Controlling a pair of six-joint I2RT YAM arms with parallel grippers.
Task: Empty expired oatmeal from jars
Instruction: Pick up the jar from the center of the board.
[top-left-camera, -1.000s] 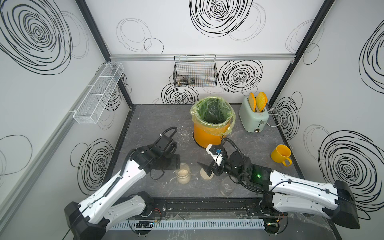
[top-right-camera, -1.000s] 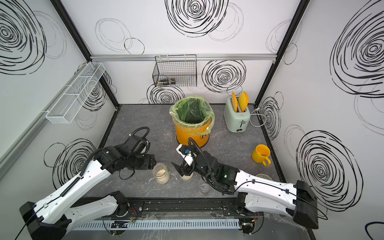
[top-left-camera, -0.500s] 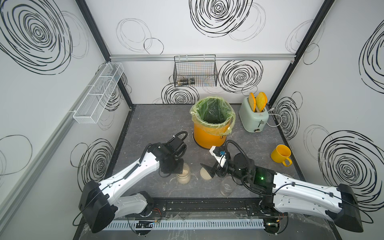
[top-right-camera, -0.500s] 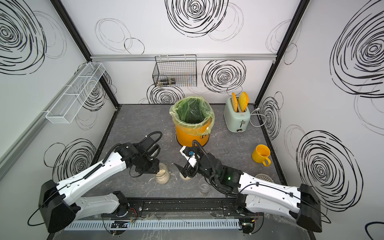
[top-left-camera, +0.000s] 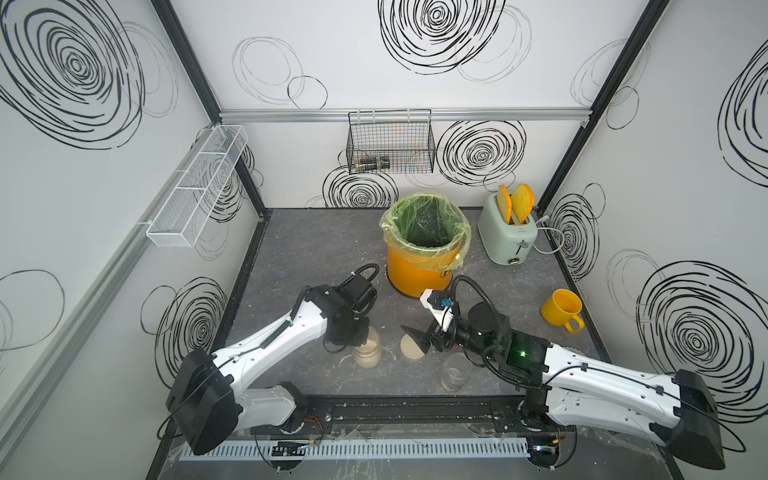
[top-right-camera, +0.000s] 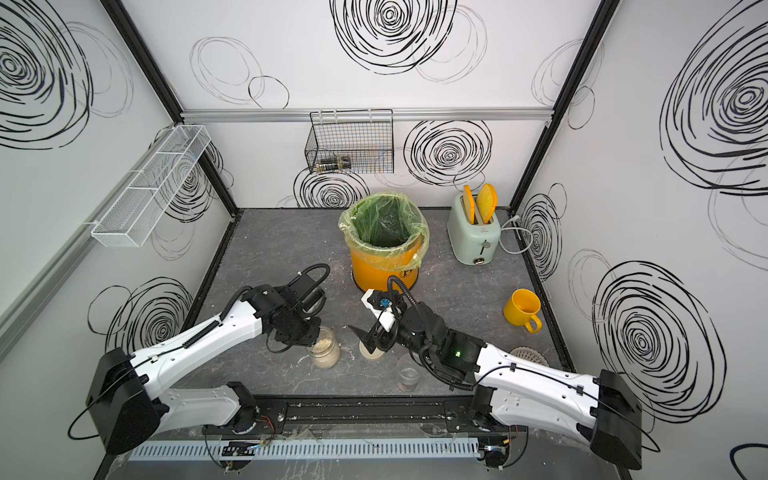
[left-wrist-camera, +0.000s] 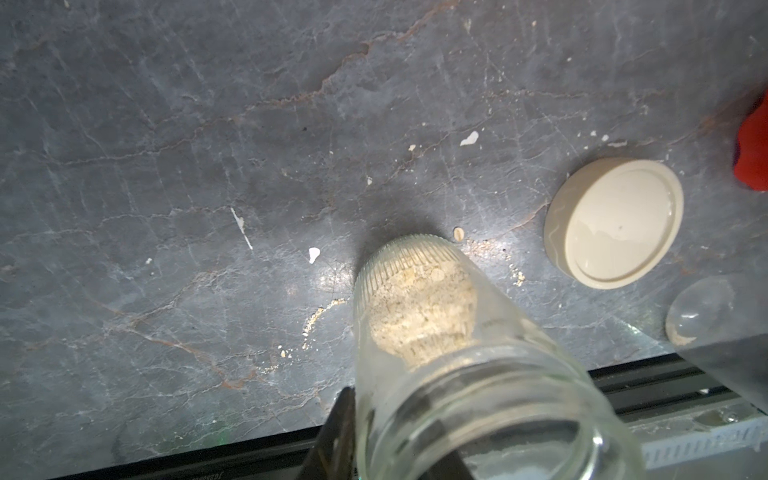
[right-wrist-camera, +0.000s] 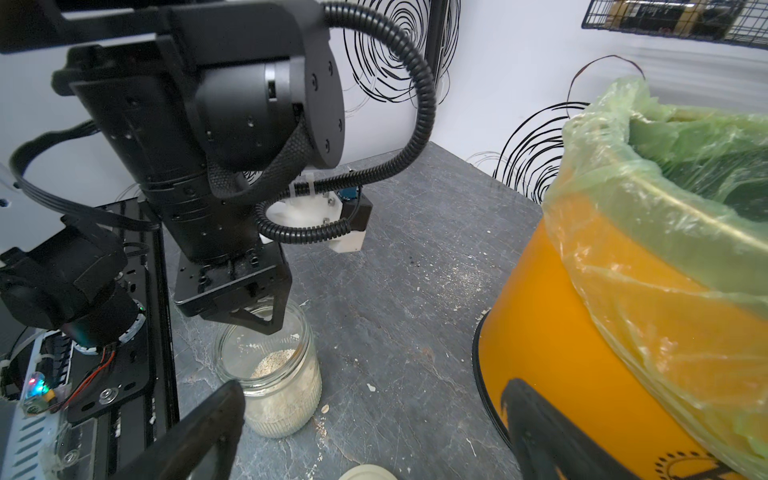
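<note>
Left gripper (right-wrist-camera: 253, 324) sits at the jar (right-wrist-camera: 282, 399) rim; its far side is hidden, so grip cannot be confirmed. Right gripper (right-wrist-camera: 372, 399) stands wide apart.

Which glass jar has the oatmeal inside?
The wider clear glass jar at the left claw: pale flaky oatmeal fills its bottom part. The slimmer clear jar nearer the front edge looks nearly empty.

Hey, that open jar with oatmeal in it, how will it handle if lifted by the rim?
Probably rigid and slick: the jar looks like clear glass, so a rim pinch might slip. Likely bottom-heavy and steady, as the oatmeal fills only its lower part. Its lid is off, so tilting could spill.
</note>
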